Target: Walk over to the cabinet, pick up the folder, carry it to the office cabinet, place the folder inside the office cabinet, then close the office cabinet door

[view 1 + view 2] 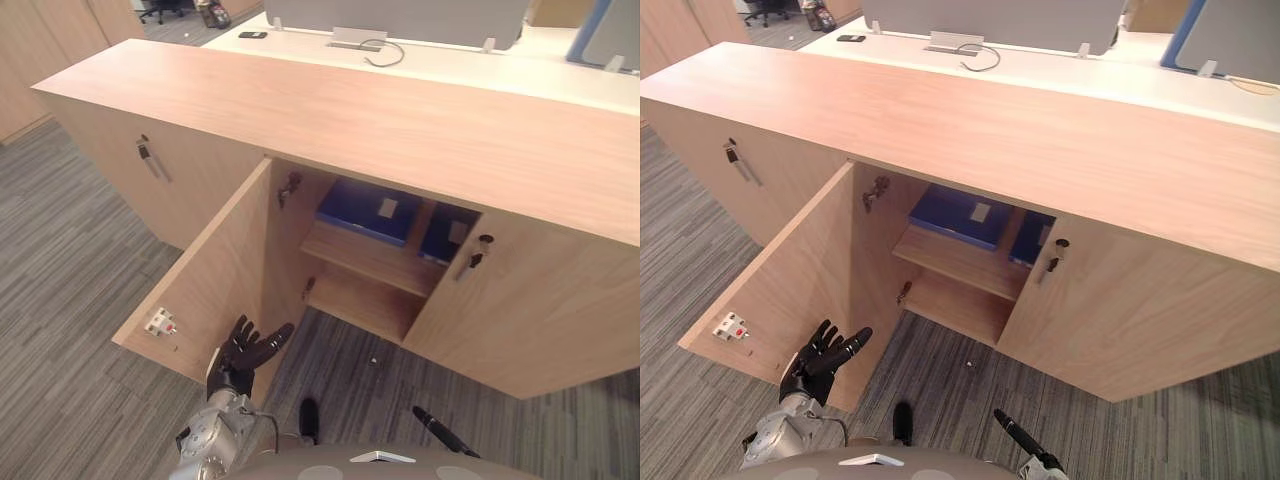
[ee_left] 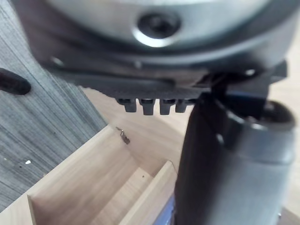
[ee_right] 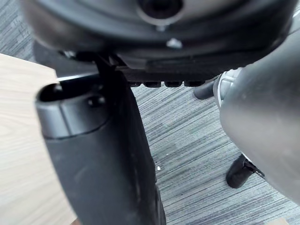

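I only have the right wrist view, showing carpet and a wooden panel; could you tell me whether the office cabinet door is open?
Observer: Yes, the office cabinet's left door stands wide open, swung out toward the robot.
Operator: Thank you. Is a folder inside?
Observer: A blue folder lies on the upper shelf, with a second blue one beside it, partly hidden by the shut right door.
Operator: And where is the left hand?
Observer: The left hand is open, fingers straight, by the open door's lower edge; I cannot tell whether it touches.
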